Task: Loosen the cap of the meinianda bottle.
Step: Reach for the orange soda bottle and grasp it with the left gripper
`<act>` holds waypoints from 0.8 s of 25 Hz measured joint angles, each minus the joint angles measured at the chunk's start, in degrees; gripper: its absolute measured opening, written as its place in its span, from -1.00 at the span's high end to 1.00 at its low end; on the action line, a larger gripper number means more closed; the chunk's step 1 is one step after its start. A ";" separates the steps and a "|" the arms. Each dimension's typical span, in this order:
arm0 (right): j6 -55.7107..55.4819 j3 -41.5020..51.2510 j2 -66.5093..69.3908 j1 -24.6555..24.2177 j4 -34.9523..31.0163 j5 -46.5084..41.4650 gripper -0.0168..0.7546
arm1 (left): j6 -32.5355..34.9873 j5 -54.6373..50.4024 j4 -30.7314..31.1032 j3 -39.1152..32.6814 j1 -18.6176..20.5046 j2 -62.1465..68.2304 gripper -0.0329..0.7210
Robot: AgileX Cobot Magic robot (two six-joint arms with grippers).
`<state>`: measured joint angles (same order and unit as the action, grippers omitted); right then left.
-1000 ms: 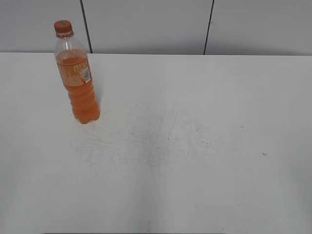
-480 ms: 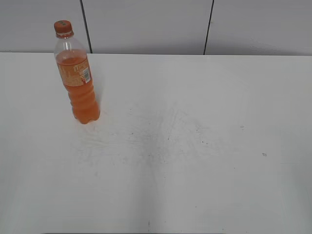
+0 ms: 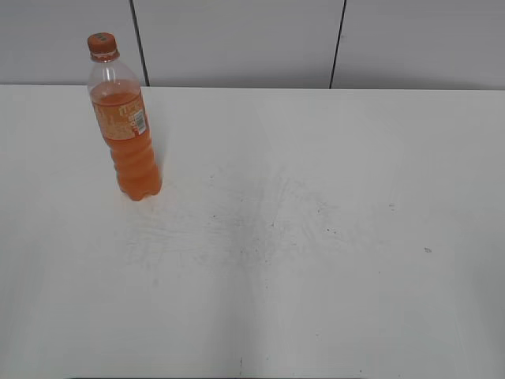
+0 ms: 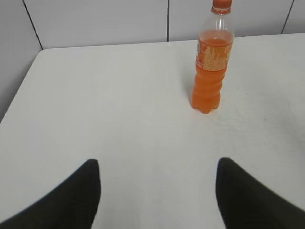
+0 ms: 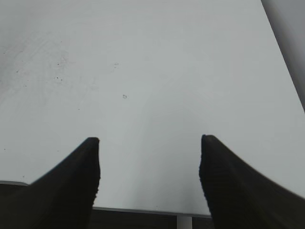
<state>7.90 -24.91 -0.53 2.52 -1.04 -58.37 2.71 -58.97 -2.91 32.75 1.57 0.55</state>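
Observation:
The meinianda bottle [image 3: 130, 134] stands upright at the far left of the white table, clear plastic with orange drink and an orange label. Its orange cap [image 3: 102, 44] sits on the neck. The bottle also shows in the left wrist view [image 4: 210, 67] with the cap [image 4: 222, 5] at the top edge. My left gripper [image 4: 157, 164] is open and empty, well short of the bottle. My right gripper [image 5: 148, 143] is open and empty over the table's near right part. Neither gripper shows in the exterior view.
The white table [image 3: 316, 237] has faint dark specks and scuffs in its middle. A grey panelled wall [image 3: 237, 39] stands behind it. The table's front edge [image 5: 143, 210] shows in the right wrist view, and its right edge runs along that view's upper right.

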 joint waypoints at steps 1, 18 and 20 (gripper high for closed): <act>0.00 0.00 0.00 0.00 0.00 0.00 -0.32 | 0.05 0.50 -0.24 0.29 -0.06 1.20 -0.33; 0.00 0.00 0.00 0.00 0.00 0.05 -0.32 | 0.46 61.24 5.14 -0.41 -11.15 47.48 -0.33; 0.00 0.00 0.00 0.00 0.00 0.05 -0.32 | -1.33 70.64 7.08 -3.70 -11.55 52.78 -0.33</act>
<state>7.90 -24.91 -0.53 2.52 -1.04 -58.32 1.39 11.66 4.17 29.05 -9.98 53.34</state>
